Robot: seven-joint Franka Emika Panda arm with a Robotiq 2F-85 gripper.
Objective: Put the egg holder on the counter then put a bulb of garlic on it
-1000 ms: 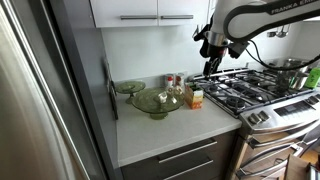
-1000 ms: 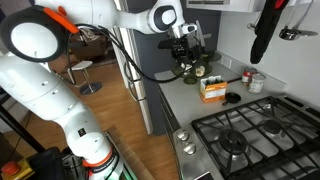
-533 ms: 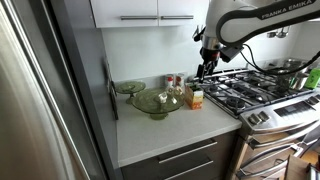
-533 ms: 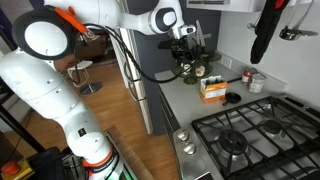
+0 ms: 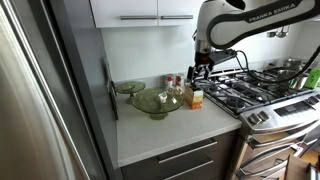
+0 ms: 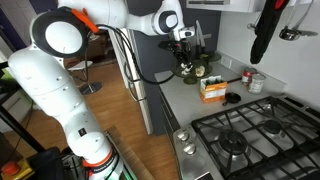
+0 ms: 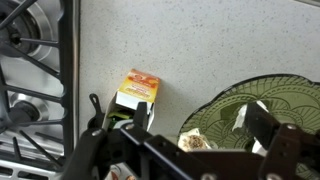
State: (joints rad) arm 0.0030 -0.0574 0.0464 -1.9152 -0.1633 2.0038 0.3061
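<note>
The gripper [image 5: 203,69] hangs in the air over the counter [image 5: 165,132], above the strip between the bowl [image 5: 157,101] and the stove [image 5: 250,92]. In the wrist view its two fingers [image 7: 262,120] stand wide apart with nothing between them, so the hand is open and empty. That view looks straight down. The orange box [image 7: 135,92] stands on the counter just left of the middle, and the stove grate [image 7: 35,70] fills the left edge. The green bowl [image 7: 240,110] enters from the lower right. Pale whitish lumps [image 7: 190,143] lie in the bowl, partly hidden by the gripper. They are too small to tell whether one of them is the egg holder, and it cannot be picked out anywhere else. In both exterior views the box [image 6: 212,90] stands on the counter between bowl and stove, near the bowl but not touching it. A small green dish [image 5: 129,88] sits behind the bowl toward the wall. In an exterior view a can [image 6: 256,82] stands near the wall beyond the box.
</note>
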